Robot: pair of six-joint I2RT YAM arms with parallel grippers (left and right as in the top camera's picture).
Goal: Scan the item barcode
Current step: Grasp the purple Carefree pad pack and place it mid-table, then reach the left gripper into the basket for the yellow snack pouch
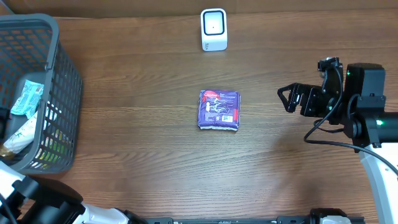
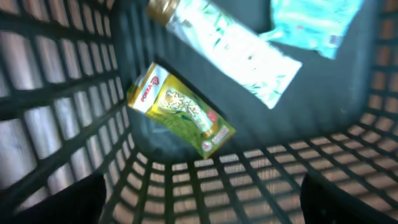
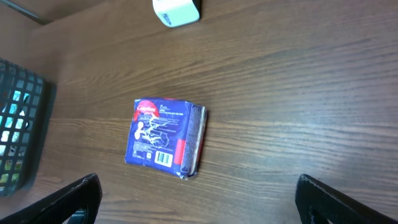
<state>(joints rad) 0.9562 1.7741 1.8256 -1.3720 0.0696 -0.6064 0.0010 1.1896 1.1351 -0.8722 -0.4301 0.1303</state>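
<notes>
Overhead, reading from the left: my left gripper [image 2: 199, 202] hangs inside the basket [image 1: 65, 81], fingers spread wide and empty above a yellow-green carton [image 2: 180, 112]. Mid-table the purple packet [image 1: 219, 110] lies flat, barcode [image 3: 163, 158] up, well apart from the white scanner [image 1: 214, 29]. It looks nearly square, so I cannot name a long axis; its red logo end points toward the scanner. My right gripper [image 1: 287, 98] is fully open, holding nothing. I judge the pick-up not yet begun: next, grip the packet's edges and present the barcode to the scanner.
</notes>
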